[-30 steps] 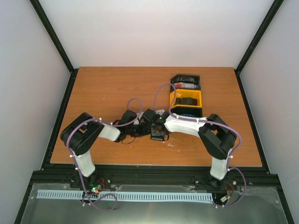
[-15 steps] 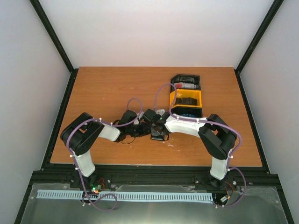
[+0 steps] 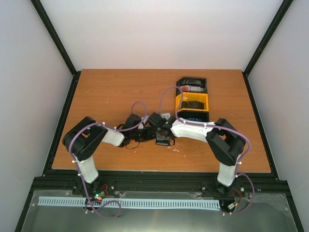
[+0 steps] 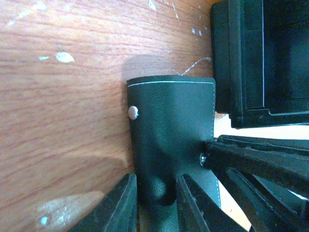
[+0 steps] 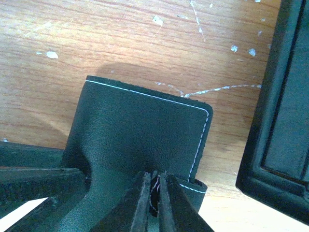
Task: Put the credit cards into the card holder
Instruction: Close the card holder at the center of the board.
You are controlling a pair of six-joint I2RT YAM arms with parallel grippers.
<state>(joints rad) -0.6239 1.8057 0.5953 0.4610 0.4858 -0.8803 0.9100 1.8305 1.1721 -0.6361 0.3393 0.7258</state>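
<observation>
Right wrist: right end effector (image 5: 154, 181), near-closed, pinches card holder (image 5: 135, 125).

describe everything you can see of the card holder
The card holder is a small black wallet of grained, leather-like material, with white stitching along its edges and a silver snap stud. It lies on the wooden table. The left claw pinches a raised fold of it, and the right claw is closed on its stitched edge.
</observation>
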